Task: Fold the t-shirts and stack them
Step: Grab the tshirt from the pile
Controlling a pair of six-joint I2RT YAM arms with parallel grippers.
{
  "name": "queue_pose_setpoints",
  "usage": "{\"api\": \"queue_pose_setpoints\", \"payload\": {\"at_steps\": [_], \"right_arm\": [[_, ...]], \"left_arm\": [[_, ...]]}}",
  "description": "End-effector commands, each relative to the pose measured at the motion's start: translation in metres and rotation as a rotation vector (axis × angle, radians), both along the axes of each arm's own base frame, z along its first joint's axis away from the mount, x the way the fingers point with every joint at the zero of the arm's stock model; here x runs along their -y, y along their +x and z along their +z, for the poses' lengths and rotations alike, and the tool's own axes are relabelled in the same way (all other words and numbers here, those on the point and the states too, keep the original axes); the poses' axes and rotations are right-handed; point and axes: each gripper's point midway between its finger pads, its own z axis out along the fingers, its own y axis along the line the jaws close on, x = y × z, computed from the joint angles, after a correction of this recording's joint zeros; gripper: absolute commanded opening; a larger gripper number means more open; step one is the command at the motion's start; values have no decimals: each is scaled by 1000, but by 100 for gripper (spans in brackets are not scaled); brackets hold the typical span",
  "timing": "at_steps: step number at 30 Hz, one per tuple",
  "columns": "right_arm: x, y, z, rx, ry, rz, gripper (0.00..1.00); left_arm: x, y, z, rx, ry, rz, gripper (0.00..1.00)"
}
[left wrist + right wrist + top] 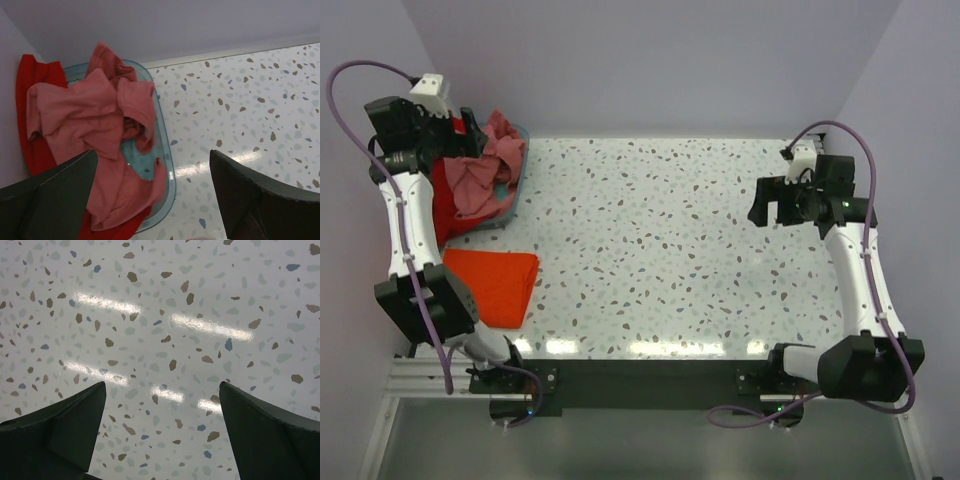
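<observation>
A crumpled dusty rose-pink t-shirt (480, 170) (90, 125) lies in and over the pale blue basket (516, 180) (162, 150) at the far left. A red t-shirt (446, 205) (32, 100) hangs over the basket's left side. A folded bright orange t-shirt (495, 283) lies flat near the front left. My left gripper (470, 128) (152, 160) is open and empty, held above the basket. My right gripper (768, 205) (162, 390) is open and empty above bare table at the right. No magenta t-shirt shows.
The speckled white table (670, 250) runs from the basket to the right wall. Pale walls close in the back and both sides. The table's front edge meets a black strip by the arm bases.
</observation>
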Motion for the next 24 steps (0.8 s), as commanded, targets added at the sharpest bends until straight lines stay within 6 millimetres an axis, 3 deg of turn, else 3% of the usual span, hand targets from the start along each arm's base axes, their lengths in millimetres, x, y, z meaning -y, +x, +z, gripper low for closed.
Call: {"api": "queue_pose_setpoints", "payload": {"at_steps": [1, 2, 3, 5, 6, 8, 9, 11, 12, 13, 14, 15, 16, 21, 24], "right_arm": [[-14, 16, 16, 56, 74, 50, 99], [-16, 15, 11, 47, 83, 63, 99], [-17, 17, 9, 46, 82, 75, 99], [-20, 17, -1, 22, 93, 99, 99], [-20, 18, -6, 15, 95, 99, 99], [-23, 21, -15, -6, 109, 113, 99], [-24, 22, -17, -10, 113, 116, 99], [-24, 27, -25, -24, 119, 117, 99], [-25, 28, -27, -31, 123, 118, 99], [-24, 30, -28, -36, 122, 116, 99], [-24, 32, -33, -55, 123, 115, 99], [-24, 31, -34, -70, 127, 115, 99], [-24, 33, -31, -71, 128, 116, 99], [-21, 34, -30, -82, 112, 111, 99], [-19, 36, -30, -86, 100, 103, 99]], "left_arm": [[-50, 31, 15, 89, -25, 79, 98], [-59, 37, 11, 90, -11, 94, 96], [-72, 49, -7, 62, -2, 114, 95], [-84, 63, -10, 64, 49, 115, 93], [-93, 74, -32, 23, 50, 126, 92], [-102, 89, -32, 36, 76, 127, 89], [-108, 101, -52, 8, 66, 124, 89], [-113, 117, -42, 45, 54, 127, 87], [-116, 130, -60, 27, 35, 118, 87], [-117, 140, -47, 62, 42, 125, 86], [-120, 147, -50, 65, 47, 134, 86], [-123, 158, -70, 37, 49, 148, 86], [-124, 165, -63, 60, 62, 152, 86], [-132, 186, -100, 32, 98, 200, 87], [-134, 187, -127, -17, 102, 216, 88]]}}
